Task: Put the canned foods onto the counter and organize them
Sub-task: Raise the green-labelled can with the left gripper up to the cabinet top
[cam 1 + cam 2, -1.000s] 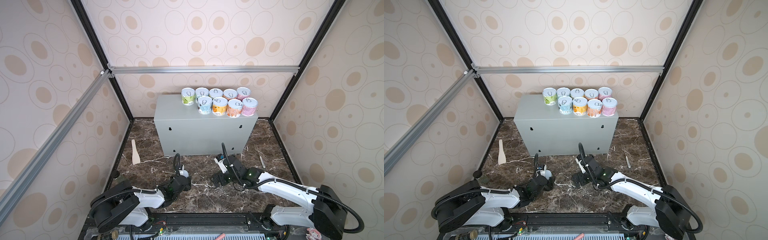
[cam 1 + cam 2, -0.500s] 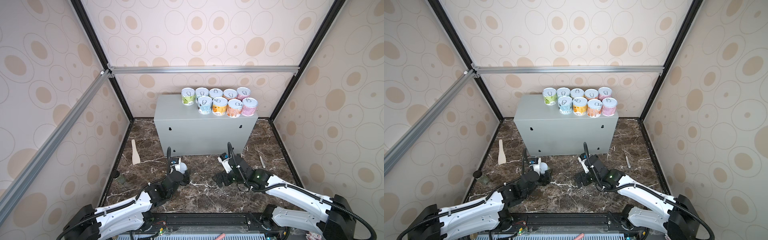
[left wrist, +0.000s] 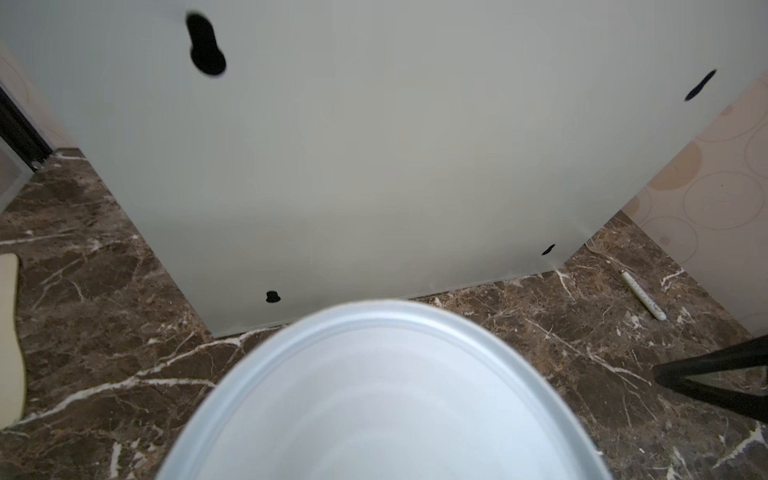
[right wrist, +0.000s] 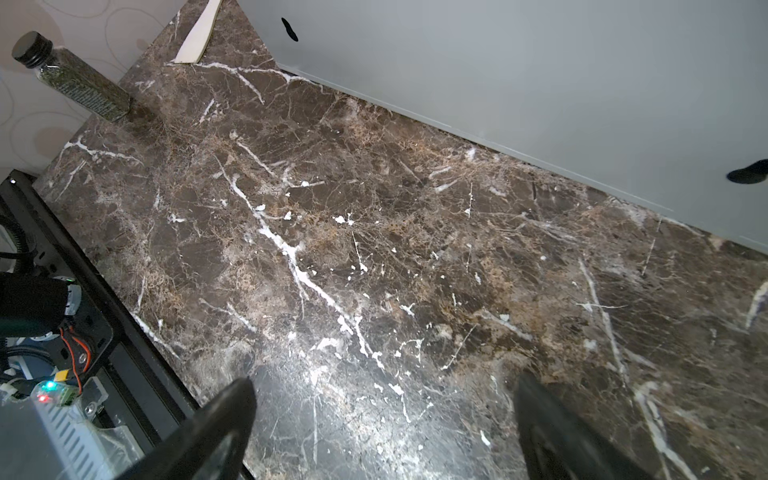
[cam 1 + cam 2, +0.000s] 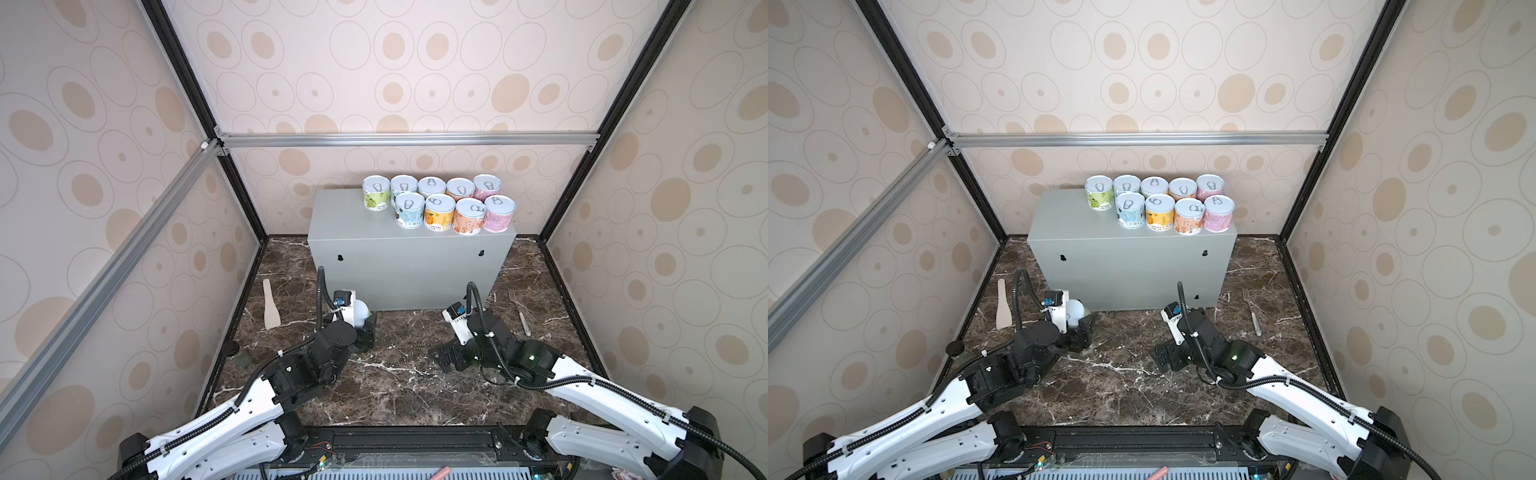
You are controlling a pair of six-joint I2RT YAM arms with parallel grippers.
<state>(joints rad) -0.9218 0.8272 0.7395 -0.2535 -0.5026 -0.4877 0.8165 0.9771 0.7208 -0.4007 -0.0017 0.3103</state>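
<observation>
Count of cans on the counter: nine, all upright, lids up, packed in two touching rows on the right part of its top. The back row of five ran along the back edge, from a green can at the left end to a pink one nearest the back right corner. The front row of four sat just ahead: blue, yellow, orange, pink, with the pink at the right edge.

The tenth can was off the counter, clamped between the fingers of the left gripper. It was held over the marble surface, just in front of the counter's front left bottom corner. Its label colour could not be read. In the left wrist view its pale round end filled the lower frame before the counter's front face and keyhole slots.

The right gripper had its fingers wide apart with nothing between them. It hovered over the marble in front of the right end of the counter's front edge.

A cream spatula lay left of the counter and a fork right of it. A black-capped bottle stood at the marble's left edge.
</observation>
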